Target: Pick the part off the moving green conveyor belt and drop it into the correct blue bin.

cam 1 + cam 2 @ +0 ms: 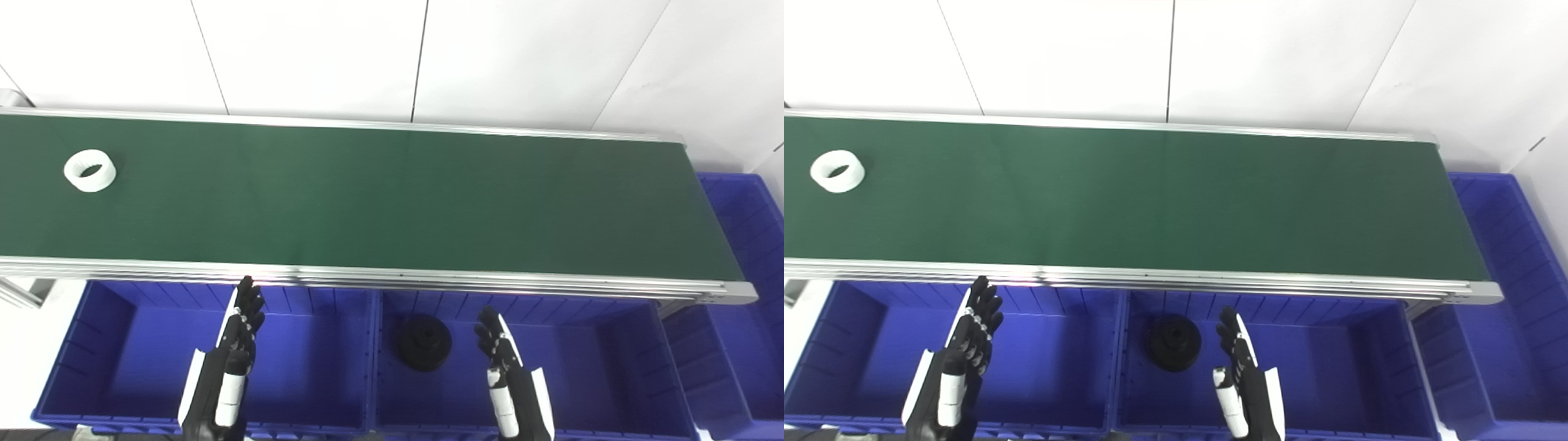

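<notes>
White plastic ring part (90,171) way out at the far left of the long green conveyor belt (392,196), nothing near it. Black round disc part (424,343) already down in the middle blue plastic bin (600,367). Left hand (242,327) over the left blue plastic bin (122,361), right hand (497,349) just beside the disc, both empty with fingers spread, well short of the ring.

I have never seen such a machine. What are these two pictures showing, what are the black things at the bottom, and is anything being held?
Both pictures come from two cameras side by side on a humanoid robot's head, looking down at one scene. The black things are its left hand and right hand, both open and holding nothing, raised above the blue bins. The long green conveyor belt carries one white ring near its left end. Below the belt, the left bin looks empty, and the middle bin holds a black round part. Another blue bin stands at the belt's right end.
</notes>
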Available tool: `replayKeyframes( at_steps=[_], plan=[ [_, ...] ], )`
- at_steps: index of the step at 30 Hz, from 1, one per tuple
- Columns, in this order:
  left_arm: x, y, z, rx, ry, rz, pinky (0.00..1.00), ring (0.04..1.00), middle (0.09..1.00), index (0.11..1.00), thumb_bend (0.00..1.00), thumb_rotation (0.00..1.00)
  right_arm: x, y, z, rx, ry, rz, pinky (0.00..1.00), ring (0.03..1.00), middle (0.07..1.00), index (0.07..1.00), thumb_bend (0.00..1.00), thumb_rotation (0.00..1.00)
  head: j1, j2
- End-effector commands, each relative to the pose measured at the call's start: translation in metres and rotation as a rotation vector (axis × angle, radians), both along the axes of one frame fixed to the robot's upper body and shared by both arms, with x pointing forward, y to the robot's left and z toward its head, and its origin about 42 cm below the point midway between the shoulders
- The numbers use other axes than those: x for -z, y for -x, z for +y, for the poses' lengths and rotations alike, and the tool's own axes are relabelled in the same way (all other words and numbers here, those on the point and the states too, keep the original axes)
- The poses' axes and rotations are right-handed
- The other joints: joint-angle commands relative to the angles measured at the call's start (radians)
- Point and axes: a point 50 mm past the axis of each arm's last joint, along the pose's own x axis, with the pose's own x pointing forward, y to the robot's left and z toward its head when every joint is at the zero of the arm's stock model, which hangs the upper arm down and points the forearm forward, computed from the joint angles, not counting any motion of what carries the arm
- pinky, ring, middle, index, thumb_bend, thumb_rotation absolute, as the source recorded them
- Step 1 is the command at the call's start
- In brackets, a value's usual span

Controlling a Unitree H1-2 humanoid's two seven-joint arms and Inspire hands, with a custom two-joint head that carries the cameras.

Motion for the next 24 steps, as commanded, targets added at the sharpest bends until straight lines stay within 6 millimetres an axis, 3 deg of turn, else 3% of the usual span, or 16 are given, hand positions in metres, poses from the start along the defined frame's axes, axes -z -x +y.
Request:
replayKeyframes(
  at_steps=[1,4,13,24],
  plan=[
    [-0.004,0.001,-0.004,0.005,0.011,-0.051,1.0,1.0,1.0,1.0,0.81,0.96,-0.005,-0.003,-0.002,-0.002,0.003,-0.05,0.92,0.925,0.948,0.96,0.85,1.0,0.015,-0.015],
    [-0.002,0.001,-0.006,0.006,0.005,-0.054,1.0,1.0,1.0,1.0,0.81,0.95,-0.003,-0.002,-0.004,0.0,-0.001,-0.048,0.92,0.925,0.946,0.957,0.83,1.0,0.022,-0.026],
    [0.009,0.002,-0.019,0.009,-0.018,-0.056,0.99,0.982,0.998,1.0,0.87,0.95,0.009,-0.001,-0.016,0.0,0.009,-0.035,0.93,0.933,0.955,0.968,0.81,1.0,0.105,-0.119],
    [0.022,-0.003,-0.032,0.007,-0.023,-0.044,0.91,0.941,0.967,1.0,0.92,0.93,0.025,-0.003,-0.028,0.002,0.005,-0.013,0.94,0.946,0.974,0.997,0.78,1.0,0.185,-0.205]
  ],
)
